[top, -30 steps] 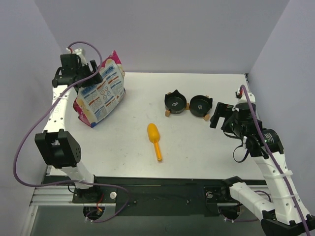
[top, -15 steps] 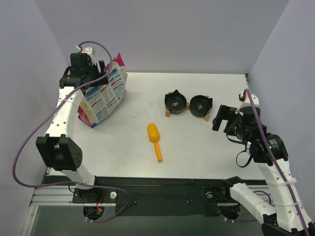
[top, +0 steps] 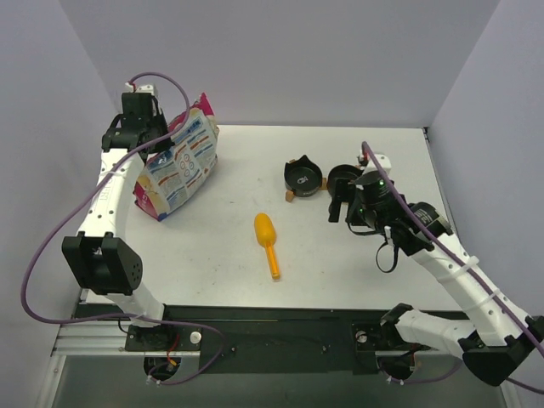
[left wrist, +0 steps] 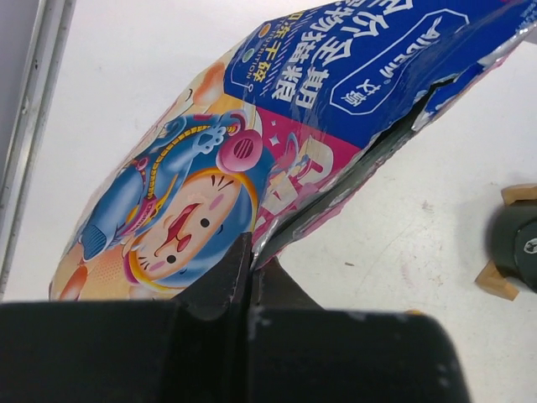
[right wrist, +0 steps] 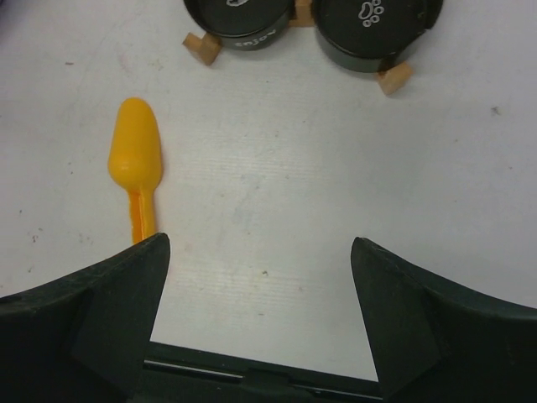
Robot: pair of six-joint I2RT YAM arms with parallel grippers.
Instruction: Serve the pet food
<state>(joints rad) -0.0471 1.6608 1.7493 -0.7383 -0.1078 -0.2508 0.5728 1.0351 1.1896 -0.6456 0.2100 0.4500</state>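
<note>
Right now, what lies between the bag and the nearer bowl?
Nothing: the top view shows bare table between bag and bowl; the scoop lies off to one side.

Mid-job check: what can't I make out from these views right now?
- The kibble: none visible. Top view shows only the printed back of the pet food bag; left wrist view, just a dark slit at its torn edge.
- The right bowl: top view, partly covered by the right gripper; right wrist view, cut off by the top edge.
- The left gripper: how much bag it pinches is hidden between its shut fingers, left wrist view.
</note>
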